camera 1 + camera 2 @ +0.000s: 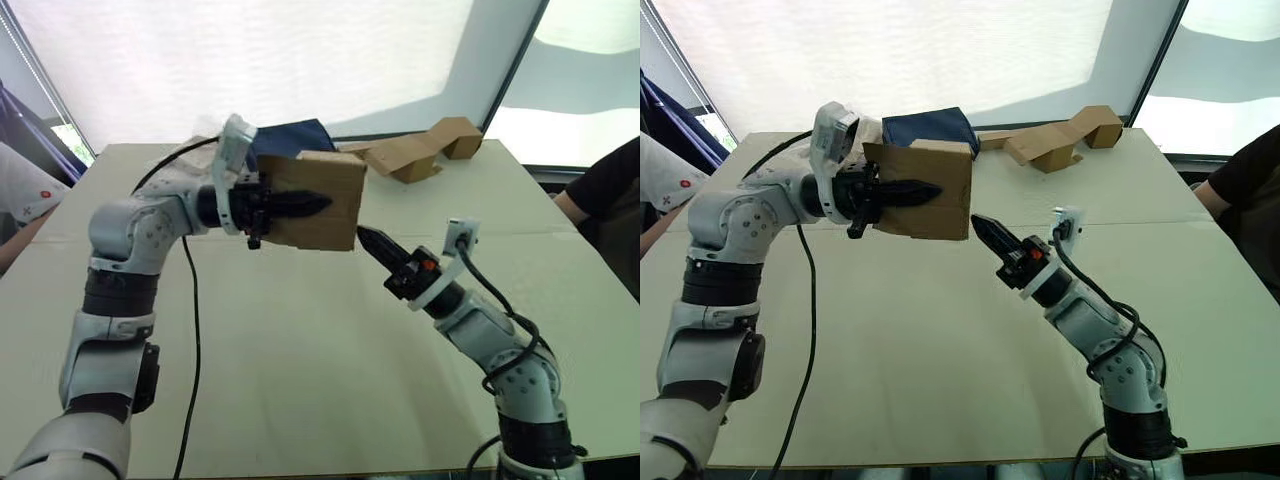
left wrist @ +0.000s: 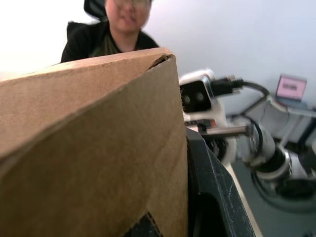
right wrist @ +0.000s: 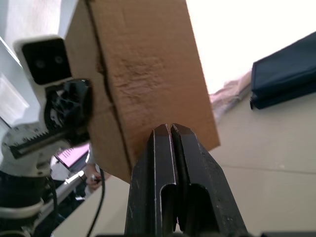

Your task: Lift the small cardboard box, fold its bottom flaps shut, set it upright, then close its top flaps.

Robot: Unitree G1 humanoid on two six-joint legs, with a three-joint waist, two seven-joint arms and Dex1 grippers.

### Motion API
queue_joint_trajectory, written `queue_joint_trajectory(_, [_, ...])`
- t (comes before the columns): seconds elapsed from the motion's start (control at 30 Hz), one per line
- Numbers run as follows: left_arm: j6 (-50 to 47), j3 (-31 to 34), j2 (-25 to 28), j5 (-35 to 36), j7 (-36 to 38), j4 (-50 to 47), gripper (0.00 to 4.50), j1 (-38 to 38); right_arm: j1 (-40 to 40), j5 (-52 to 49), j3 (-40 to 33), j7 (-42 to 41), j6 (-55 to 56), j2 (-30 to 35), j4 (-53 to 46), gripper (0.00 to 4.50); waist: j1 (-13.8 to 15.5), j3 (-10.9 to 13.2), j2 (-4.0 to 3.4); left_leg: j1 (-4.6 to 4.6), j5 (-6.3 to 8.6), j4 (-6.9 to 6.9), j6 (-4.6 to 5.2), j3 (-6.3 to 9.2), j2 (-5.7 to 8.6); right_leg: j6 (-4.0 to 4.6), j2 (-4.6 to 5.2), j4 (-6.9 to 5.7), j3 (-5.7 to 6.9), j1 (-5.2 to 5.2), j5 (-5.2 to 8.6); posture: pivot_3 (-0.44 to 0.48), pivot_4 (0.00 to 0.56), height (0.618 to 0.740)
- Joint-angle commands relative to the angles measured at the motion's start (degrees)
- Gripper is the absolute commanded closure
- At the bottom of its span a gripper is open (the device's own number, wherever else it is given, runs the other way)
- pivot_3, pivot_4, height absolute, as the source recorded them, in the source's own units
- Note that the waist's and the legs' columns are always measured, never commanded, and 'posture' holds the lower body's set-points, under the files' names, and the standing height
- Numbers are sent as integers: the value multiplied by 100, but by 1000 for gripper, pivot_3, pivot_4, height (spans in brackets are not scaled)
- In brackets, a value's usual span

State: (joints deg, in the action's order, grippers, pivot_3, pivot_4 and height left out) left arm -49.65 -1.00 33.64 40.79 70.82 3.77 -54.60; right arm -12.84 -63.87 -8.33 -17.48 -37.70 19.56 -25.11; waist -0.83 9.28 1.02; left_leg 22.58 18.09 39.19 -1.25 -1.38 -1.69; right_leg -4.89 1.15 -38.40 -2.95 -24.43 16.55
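Note:
The small cardboard box [image 1: 335,178] hangs in the air over the table, plain brown, with a broad face toward me. My left gripper [image 1: 318,204] is shut on it, with one black finger [image 2: 212,187] laid across the front face and the other hidden behind the wall. My right gripper [image 1: 366,238] is shut and empty. It points up at the box's lower right corner [image 3: 148,74], a short gap away. The faces that show lie flat; I cannot tell the bottom flaps from the top flaps.
A crooked flattened cardboard piece [image 1: 420,150] lies at the table's back right. A dark blue object [image 1: 290,135] sits behind the box. A person [image 1: 610,190] sits at the right edge and a sleeve [image 1: 25,190] shows at the left. A black cable [image 1: 190,330] hangs from my left arm.

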Motion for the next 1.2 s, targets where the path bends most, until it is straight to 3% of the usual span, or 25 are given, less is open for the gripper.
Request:
queue_joint_trajectory(0.03, [20,-537,300,-465,97,-245,4500,-168,216,-140,-313,-178,-74,338,-359,4459,-4,0,0,-2,0,0,0,-1,1,0,0,0,-1,2,0,0,150,740])
queue_joint_trajectory(0.13, [323,-1084,574,-968,367,-306,4500,-303,409,-36,-348,-265,-142,603,-439,4459,-35,0,0,-6,1,-1,1,-1,-1,0,-10,-1,-5,2,0,0,150,740])
queue_joint_trajectory(0.23, [1149,-2086,904,-2033,877,-278,4500,-615,802,440,-264,-528,-246,1178,-676,4459,-10,0,0,-5,1,-3,3,0,0,2,-22,4,-6,2,1,0,150,740])
queue_joint_trajectory(0.4, [1877,-3223,1168,-3202,1672,-348,4500,-1034,1101,1230,226,-1127,-369,2142,-1119,4459,6,0,-2,-5,2,0,4,-6,8,3,-24,8,-12,4,1,0,150,740])
queue_joint_trajectory(0.5, [2194,-3765,1195,-3914,1933,-380,4500,-1256,1230,1625,503,-1369,-473,2723,-1550,4459,11,1,-1,-4,6,1,11,-4,8,3,-30,11,-13,4,1,0,150,740])
queue_joint_trajectory(0.63, [2173,-4058,1071,-4179,2168,-474,4500,-1365,1511,2337,695,-1366,-729,3579,-2165,4459,10,2,1,-2,10,1,17,-2,4,4,-35,13,-14,3,2,0,150,740])
queue_joint_trajectory(0.93, [1935,-4259,256,-4646,2035,147,4500,-1297,1854,2173,556,-1117,-769,3108,-2533,4459,17,4,6,-1,10,8,18,1,4,3,-35,14,-14,9,1,0,150,740])
queue_joint_trajectory(1.03, [2015,-4198,117,-4716,2080,285,3808,-1350,1776,2236,702,-1098,-753,2930,-2443,4500,-2,4,5,-3,11,9,20,2,3,3,-37,14,-14,9,1,0,150,740])
queue_joint_trajectory(1.17, [1859,-4172,141,-4517,2168,231,2146,-1515,1608,2411,898,-1202,-724,2834,-2254,4500,5,4,5,-5,12,9,22,2,0,4,-41,11,-15,10,1,0,150,740])
queue_joint_trajectory(1.2, [1783,-4180,222,-4349,2168,156,1938,-1574,1549,2448,928,-1245,-718,2829,-2187,4500,8,4,5,-5,12,9,22,2,0,4,-41,11,-15,9,1,0,150,740])
